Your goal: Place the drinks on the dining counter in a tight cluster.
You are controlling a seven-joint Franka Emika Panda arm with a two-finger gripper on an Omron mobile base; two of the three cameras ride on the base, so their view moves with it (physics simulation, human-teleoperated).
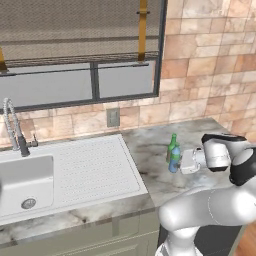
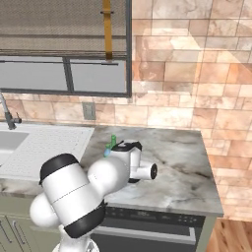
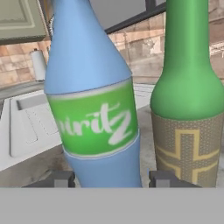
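Marble kitchen counter (image 1: 155,150) beside the sink (image 1: 25,182) is where I am working, under a tiled wall and a window. My fingertips (image 3: 164,178) stand on either side of the blue bottle (image 3: 94,109), low on its body; whether they already press on it I cannot tell, as the hand view cuts off at their tips. From the left base view the gripper (image 1: 186,161) sits right against that bottle on the side away from the sink. Just beside the blue bottle, nearer the wall, stands the green glass bottle (image 3: 190,87), upright and so close that the two nearly touch. Both rest on this counter, not on the dining counter. I judge the task barely begun: neither bottle has been carried over yet, and the clustering there is all still to do.
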